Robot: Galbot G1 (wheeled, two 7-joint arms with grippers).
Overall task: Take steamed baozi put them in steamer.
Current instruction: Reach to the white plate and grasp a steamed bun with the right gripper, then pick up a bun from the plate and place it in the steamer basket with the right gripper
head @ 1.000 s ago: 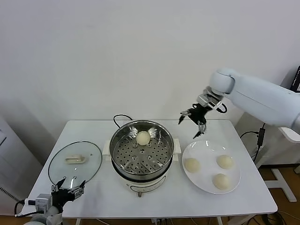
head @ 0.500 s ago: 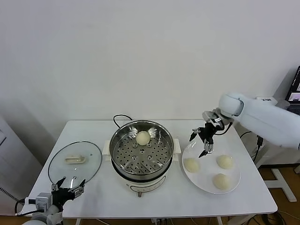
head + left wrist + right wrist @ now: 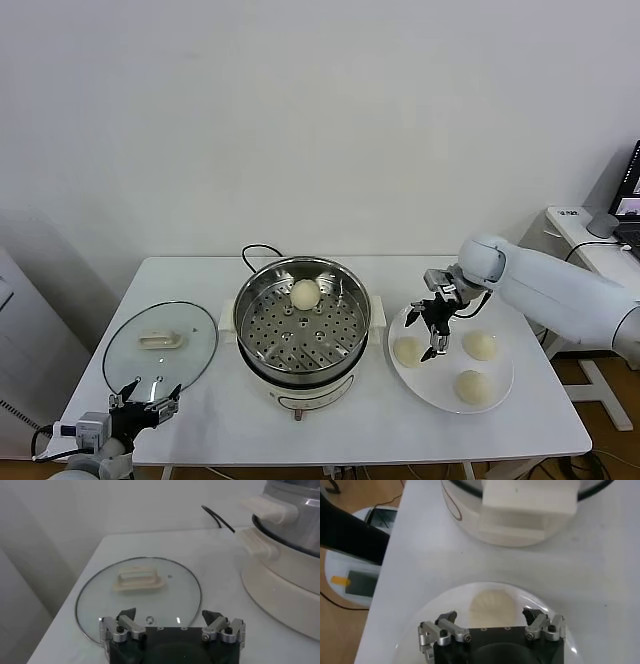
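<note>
The steamer (image 3: 302, 322) stands mid-table on its white base, and one steamed baozi (image 3: 305, 293) lies on its perforated floor near the back. Three more baozi rest on the white plate (image 3: 440, 378) to its right: one nearest the steamer (image 3: 407, 351), one at the back right (image 3: 481, 345), one in front (image 3: 472, 386). My right gripper (image 3: 431, 335) hangs open just above the baozi nearest the steamer. In the right wrist view that baozi (image 3: 492, 605) lies between the spread fingers of the right gripper (image 3: 490, 615). My left gripper (image 3: 146, 400) is parked open at the table's front left.
A glass lid (image 3: 160, 345) with a cream handle lies flat left of the steamer, right in front of the left gripper (image 3: 168, 615). A black cord (image 3: 255, 252) runs behind the steamer. The steamer's white side handle (image 3: 530, 495) is just left of the plate.
My right arm has come down and right from beside the steamer's rim to low over the plate, above the baozi nearest the steamer. The left arm has stayed still.
</note>
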